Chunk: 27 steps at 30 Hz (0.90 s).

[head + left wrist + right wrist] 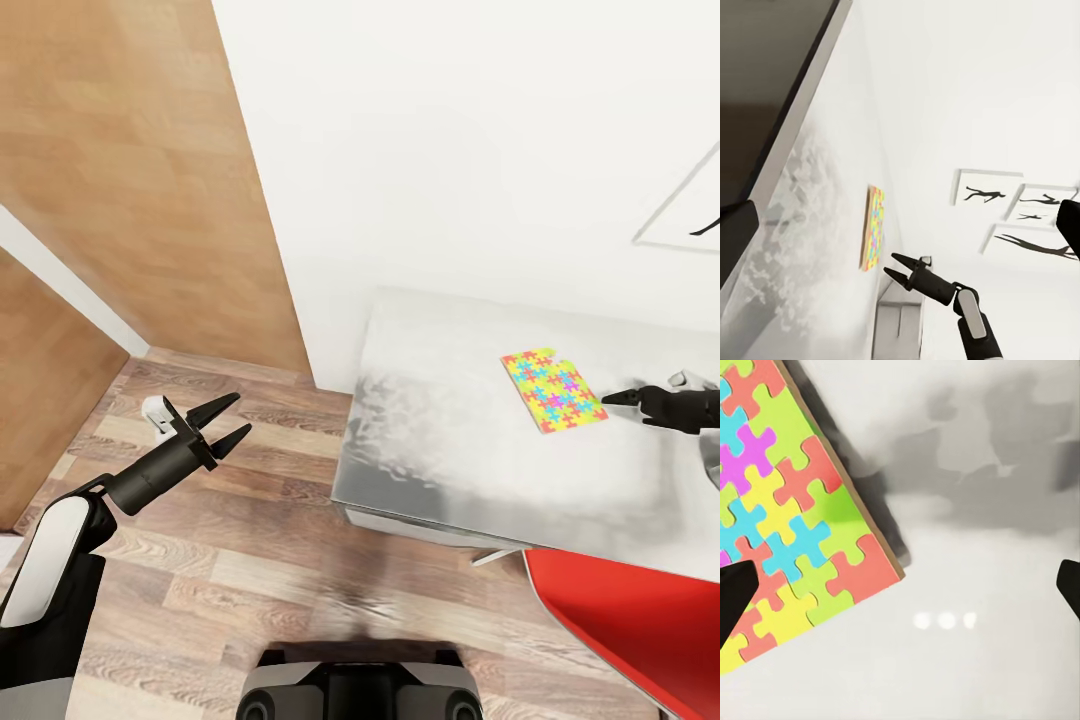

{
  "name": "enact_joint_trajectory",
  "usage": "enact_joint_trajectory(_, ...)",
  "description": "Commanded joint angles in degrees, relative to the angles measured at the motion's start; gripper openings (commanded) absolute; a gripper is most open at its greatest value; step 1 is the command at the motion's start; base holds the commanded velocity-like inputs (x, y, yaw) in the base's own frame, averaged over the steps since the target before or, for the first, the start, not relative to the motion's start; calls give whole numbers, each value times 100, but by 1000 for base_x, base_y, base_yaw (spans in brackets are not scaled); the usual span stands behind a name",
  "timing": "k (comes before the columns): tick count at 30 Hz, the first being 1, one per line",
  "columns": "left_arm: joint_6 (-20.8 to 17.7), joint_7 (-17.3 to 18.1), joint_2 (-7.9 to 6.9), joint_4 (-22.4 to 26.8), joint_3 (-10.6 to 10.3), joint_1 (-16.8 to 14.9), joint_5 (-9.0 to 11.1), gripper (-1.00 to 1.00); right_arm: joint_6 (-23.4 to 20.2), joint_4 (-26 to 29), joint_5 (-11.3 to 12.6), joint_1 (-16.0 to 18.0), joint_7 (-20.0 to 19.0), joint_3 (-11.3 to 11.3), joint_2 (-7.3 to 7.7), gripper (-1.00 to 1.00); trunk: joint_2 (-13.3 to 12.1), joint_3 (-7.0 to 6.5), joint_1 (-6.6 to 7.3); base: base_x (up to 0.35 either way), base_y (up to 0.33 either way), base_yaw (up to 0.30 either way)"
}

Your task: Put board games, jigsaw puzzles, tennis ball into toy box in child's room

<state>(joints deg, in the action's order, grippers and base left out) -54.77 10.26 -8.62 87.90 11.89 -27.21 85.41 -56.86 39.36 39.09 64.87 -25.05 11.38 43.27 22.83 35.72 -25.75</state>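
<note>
One jigsaw puzzle (554, 389) on the table (440, 440); two grippers, left (233, 418) and right (607, 399), both spread

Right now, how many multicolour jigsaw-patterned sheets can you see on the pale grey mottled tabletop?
1. The multicolour jigsaw-patterned sheet lies flat on the pale grey mottled tabletop, just ahead of the right gripper. Another may lie beyond the frame.
</note>
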Motion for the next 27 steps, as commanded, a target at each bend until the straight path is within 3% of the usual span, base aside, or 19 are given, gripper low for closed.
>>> enact_joint_trajectory(1, -23, 44, 0, -1, 6, -4, -42, 100, 0, -2, -50, 8, -58, 22, 6, 100, 9, 8, -3, 0, 19, 0)
enact_joint_trajectory(15, -24, 40, 0, -1, 6, -4, -42, 100, 0, -6, -49, 8, -53, 15, 14, 100, 9, 8, -3, 17, 7, 0)
enact_joint_trajectory(27, -17, 43, 5, 2, 6, -4, -50, 100, 0, -7, -48, 5, -53, 17, 13, 100, 9, 8, -3, 155, 1, 0)
